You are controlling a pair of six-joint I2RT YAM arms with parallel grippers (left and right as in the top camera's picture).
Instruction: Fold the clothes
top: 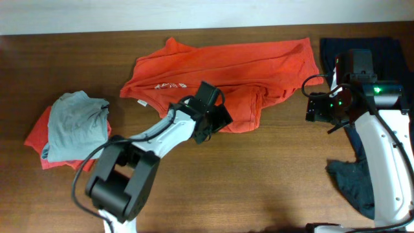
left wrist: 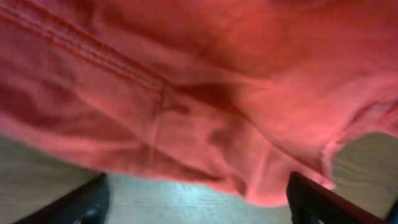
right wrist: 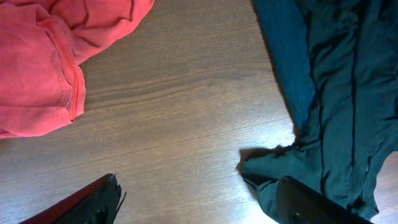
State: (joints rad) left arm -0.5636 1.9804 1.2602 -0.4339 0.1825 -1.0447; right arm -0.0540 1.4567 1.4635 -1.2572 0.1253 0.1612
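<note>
So, from overhead, we judge the job roughly a third done. Left of the shirt [top: 220,65] lies a pile [top: 72,126], a grey piece on top of an orange one, bundled loosely rather than squared, which we take as finished or nearly so. The shirt itself lies spread across the tabletop [top: 259,181], not folded, and its lower right part is bunched. The left fingers [top: 218,118] sit at that bunched lower edge. The right fingers [top: 317,107] hover just right of the shirt, between it and a navy garment [top: 352,188] that lies crumpled and untouched.

In the left wrist view, the shirt [left wrist: 205,87] fills almost everything, with its seam running across and its hem hanging close over the tabletop. The left fingers [left wrist: 317,199] stand apart at the bottom corners. The cloth edge is above the gap, and we see nothing pinched.

In the right wrist view, the right fingers [right wrist: 87,202] are also apart and hold nothing. Below them is bare wood, with the shirt's sleeve [right wrist: 37,68] to one side and the navy garment [right wrist: 329,93] on the side away from the shirt.

What is left, as we read it, is to take hold of the shirt's edge, fold it and set it aside, and then do the same with the navy garment. The pile may want tidying as well.
</note>
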